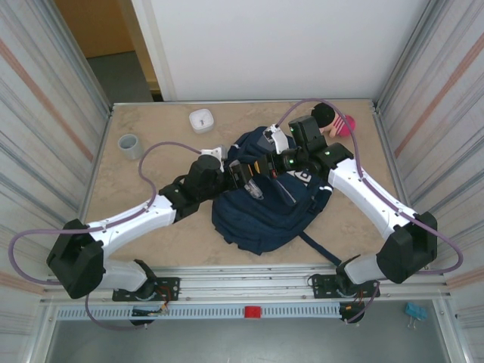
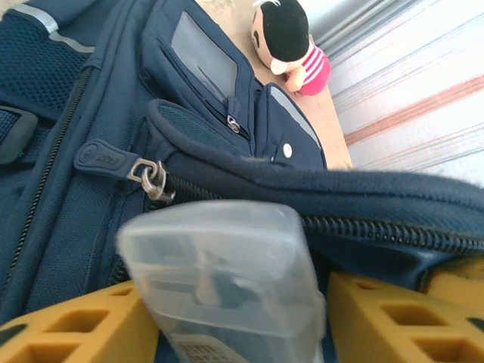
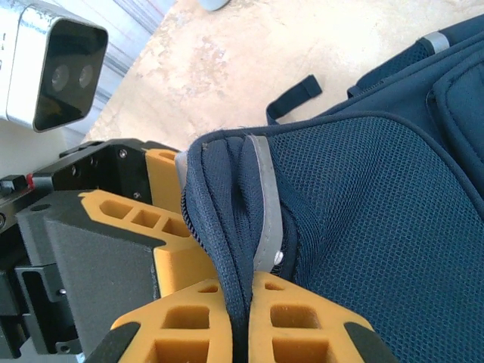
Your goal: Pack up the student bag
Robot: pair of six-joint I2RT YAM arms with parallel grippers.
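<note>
The student bag (image 1: 265, 219), navy with grey trim, lies in the middle of the table. My right gripper (image 1: 286, 162) is at its upper edge, shut on a fold of the bag's zippered rim (image 3: 227, 212), which it holds up; the yellow pads (image 3: 318, 318) pinch the fabric. My left gripper (image 1: 248, 181) sits at the bag's mouth with a clear plastic case (image 2: 227, 287) between its yellow fingers (image 2: 401, 318). The case looks blurred, and a thin gap shows on its right side. The zipper teeth (image 2: 378, 227) of the open pocket run just behind it.
A plush doll with black hair and a pink striped shirt (image 1: 333, 121) lies at the back right by the right arm. A small white box (image 1: 202, 119) and a grey cup sit at the back left. Metal walls close both sides.
</note>
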